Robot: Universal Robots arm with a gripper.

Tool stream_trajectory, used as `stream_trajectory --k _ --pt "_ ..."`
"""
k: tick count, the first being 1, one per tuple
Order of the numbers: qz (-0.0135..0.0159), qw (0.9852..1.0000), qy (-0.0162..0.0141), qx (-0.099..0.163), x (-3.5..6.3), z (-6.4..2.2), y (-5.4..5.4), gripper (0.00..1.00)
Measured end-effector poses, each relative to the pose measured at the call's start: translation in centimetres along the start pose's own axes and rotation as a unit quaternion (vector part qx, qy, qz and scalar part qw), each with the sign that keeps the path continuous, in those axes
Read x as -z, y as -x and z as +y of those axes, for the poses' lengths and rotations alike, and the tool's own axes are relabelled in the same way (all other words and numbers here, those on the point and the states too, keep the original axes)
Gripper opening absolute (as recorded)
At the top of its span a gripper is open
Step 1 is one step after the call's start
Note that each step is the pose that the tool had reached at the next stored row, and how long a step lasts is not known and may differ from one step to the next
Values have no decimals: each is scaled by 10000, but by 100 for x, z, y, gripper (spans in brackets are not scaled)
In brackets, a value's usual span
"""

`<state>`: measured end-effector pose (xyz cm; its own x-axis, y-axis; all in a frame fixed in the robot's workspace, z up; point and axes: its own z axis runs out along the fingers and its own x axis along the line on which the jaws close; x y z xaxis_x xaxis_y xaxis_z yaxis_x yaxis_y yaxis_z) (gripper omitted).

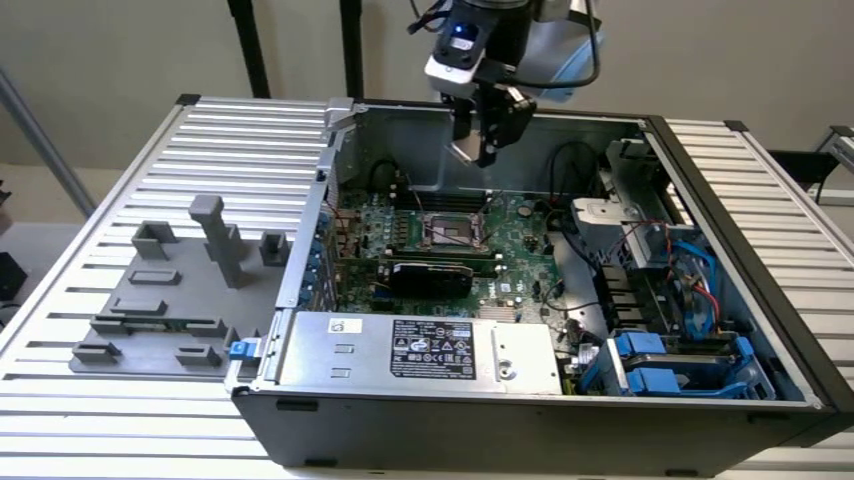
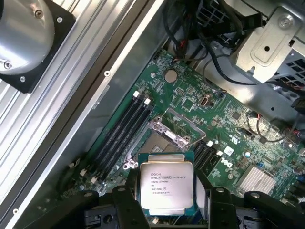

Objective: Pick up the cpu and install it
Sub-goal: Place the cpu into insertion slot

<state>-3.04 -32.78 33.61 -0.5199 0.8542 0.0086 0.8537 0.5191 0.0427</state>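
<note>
Fingers (image 2: 125, 202) clamp the cpu (image 2: 166, 185) by two opposite edges, silvery printed plate facing the wrist camera. The gripper (image 1: 482, 140) hangs in the air over the open computer case (image 1: 534, 420), near its far wall, with the cpu clear of the motherboard (image 2: 238, 143). The socket (image 1: 450, 232), dark with a metal frame, lies on the board below, beside the memory slots (image 2: 121, 138). Grey fixture blocks (image 1: 174, 290) stand on the slatted table (image 1: 134, 150), to the exterior view's left of the case.

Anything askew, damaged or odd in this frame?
Nothing stands out. The small silvery square cpu sits straight in the black gripper above the open grey computer case; the metal-framed socket on the motherboard looks open.
</note>
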Motion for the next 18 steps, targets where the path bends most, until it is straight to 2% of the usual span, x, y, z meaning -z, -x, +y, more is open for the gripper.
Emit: stream_trajectory --k 5,9,12,14,18 --pt "-20 9989 4 -460 -24 -1 0 55" --pt "-35 9966 7 -822 -46 -2 0 55" --pt "-46 9940 10 -1089 -63 -2 0 55" --pt "-55 9918 11 -1276 -76 -3 1 55" --pt "-70 9866 14 -1632 -103 -4 1 55"
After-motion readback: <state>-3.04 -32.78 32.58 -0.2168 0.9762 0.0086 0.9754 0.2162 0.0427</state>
